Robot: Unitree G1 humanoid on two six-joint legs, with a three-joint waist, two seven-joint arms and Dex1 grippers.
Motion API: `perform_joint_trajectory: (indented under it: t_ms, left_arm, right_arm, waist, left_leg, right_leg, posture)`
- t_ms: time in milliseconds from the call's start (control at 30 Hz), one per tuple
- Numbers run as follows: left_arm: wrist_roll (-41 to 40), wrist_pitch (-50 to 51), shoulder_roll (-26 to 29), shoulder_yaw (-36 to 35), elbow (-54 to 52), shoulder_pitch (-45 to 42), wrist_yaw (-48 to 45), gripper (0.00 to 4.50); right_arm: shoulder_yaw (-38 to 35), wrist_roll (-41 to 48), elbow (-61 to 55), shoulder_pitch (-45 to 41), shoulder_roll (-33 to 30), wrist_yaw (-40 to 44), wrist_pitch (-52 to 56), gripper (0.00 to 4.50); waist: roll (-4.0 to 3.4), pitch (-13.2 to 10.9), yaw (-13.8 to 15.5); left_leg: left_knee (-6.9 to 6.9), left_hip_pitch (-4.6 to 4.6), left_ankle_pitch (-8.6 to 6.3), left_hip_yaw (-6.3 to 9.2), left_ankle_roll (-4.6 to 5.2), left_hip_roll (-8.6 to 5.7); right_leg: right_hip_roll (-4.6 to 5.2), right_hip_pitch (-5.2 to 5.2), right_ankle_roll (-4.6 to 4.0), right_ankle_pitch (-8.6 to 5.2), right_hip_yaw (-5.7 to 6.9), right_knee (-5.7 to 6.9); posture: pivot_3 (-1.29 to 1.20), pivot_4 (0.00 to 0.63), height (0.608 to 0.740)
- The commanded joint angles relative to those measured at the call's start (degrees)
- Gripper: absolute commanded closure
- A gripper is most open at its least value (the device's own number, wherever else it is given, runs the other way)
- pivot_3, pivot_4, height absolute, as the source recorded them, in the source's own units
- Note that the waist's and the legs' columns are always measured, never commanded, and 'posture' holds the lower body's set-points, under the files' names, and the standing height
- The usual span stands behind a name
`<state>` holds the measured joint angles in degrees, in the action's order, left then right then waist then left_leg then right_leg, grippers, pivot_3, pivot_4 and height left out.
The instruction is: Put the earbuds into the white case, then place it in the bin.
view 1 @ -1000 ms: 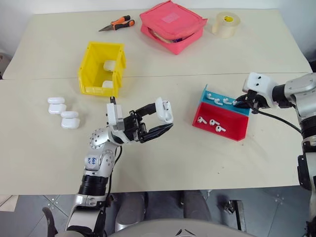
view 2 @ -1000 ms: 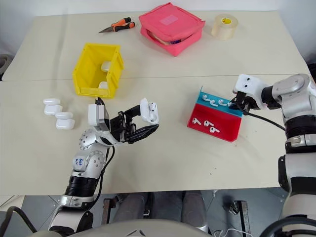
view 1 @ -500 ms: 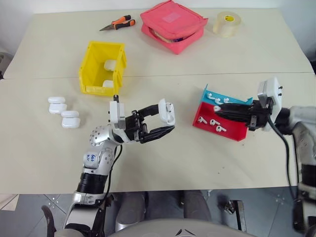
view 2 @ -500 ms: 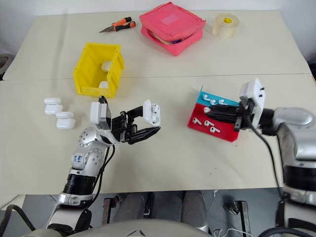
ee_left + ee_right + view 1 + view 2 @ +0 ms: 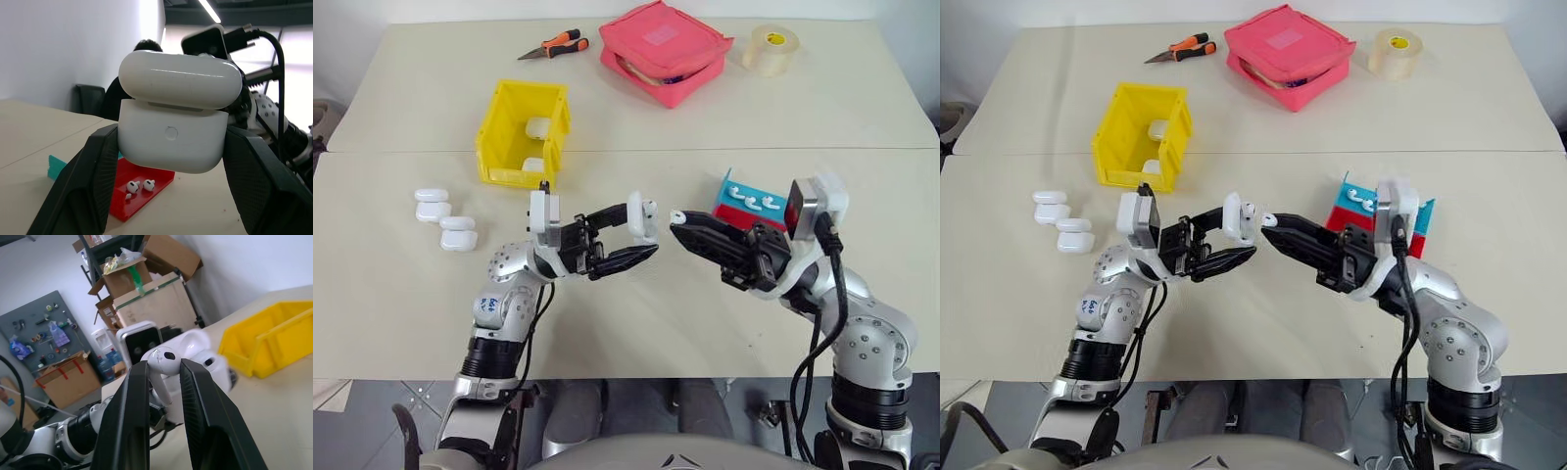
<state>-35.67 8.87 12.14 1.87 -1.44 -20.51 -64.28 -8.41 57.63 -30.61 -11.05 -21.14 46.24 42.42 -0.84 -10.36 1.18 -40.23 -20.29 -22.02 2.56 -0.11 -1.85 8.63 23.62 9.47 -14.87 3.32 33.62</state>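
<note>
Overhead, the left gripper (image 5: 628, 236) pinches the white case (image 5: 641, 217) mid-table, at five o'clock from the bin (image 5: 520, 147); wristward, the right gripper (image 5: 163, 367) nips a slick, light earbud (image 5: 162, 363) by its head.

A workshop or lab is showing. Cardboard boxes (image 5: 164, 257) are stacking on shelving at twelve o'clock. A tool pegboard (image 5: 36, 335) is hanging at nine.
</note>
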Motion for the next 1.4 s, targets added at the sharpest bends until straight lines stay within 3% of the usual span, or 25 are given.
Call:
perform_joint_trajectory:
  t_ms: [33, 700, 1400]
  left_arm:
    - [-1.29, 0.35, -0.23, 0.27, -3.06, -0.03, 0.18, 1.69]
    - [-0.98, 0.32, -0.36, 0.83, -3.24, 0.01, -0.11, 1.69]
    - [-0.94, -0.54, -1.93, 0.86, -2.32, -1.01, 0.92, 1.69]
  right_arm:
    - [1.13, 0.17, -0.98, -0.26, 0.66, -0.7, -2.34, 3.97]
    - [4.03, 1.41, 2.02, -2.68, 1.4, -2.01, -4.82, 3.97]
    - [8.84, -7.93, 4.47, 0.18, -1.96, 0.8, -8.87, 3.97]
  waist:
    - [0.0, 0.0, -0.01]
    - [0.0, 0.0, -0.03]
    - [0.0, 0.0, 0.01]
  left_leg:
    - [0.0, 0.01, 0.0, 0.0, 0.0, 0.0]
    - [0.02, 0.03, 0.0, -0.01, 0.0, 0.0]
    - [0.04, 0.03, 0.0, -0.01, 0.0, 0.0]
  right_leg:
    - [0.0, 0.0, 0.0, 0.0, 0.0, 0.0]
    - [-0.01, -0.01, -0.02, -0.01, -0.01, 0.0]
    - [-0.01, -0.01, -0.02, -0.01, -0.01, -0.01]
  posture:
    - [0.0, 0.15, 0.74]
    - [0.0, 0.15, 0.74]
    - [0.0, 0.15, 0.74]
